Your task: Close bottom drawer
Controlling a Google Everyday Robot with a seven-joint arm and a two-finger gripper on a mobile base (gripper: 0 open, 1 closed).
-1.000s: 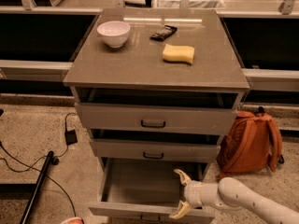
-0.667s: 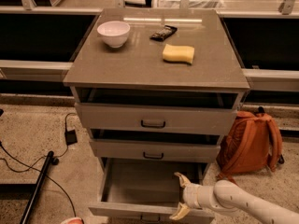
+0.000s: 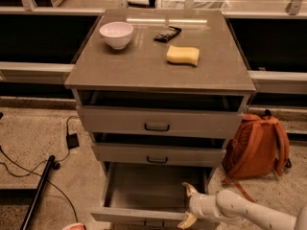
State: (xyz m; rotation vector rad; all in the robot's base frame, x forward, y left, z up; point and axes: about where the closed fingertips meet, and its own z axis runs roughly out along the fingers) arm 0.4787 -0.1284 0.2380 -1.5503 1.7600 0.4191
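Camera view shows the bottom drawer [image 3: 144, 188] pulled far out, the hand [image 3: 188, 205] released and spread across its front right edge; push flat and straight inward, avoiding skew.

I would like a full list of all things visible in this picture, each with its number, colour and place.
cabinet: one, grey, centre
top drawer: one, grey, slightly open
middle drawer: one, grey, slightly open
bottom drawer: one, grey, pulled far out, nothing seen inside
bowl: one, white, cabinet top, rear left
sponge: one, yellow, cabinet top, right of centre
flat object: one, black, cabinet top, behind the sponge
backpack: one, orange, floor right of the cabinet
cable with adapter: one, black, floor left of the cabinet
pole: one, black, floor, lower left
arm: one, white, lower right
gripper: one, pale, fingers open, at the bottom drawer's front right corner
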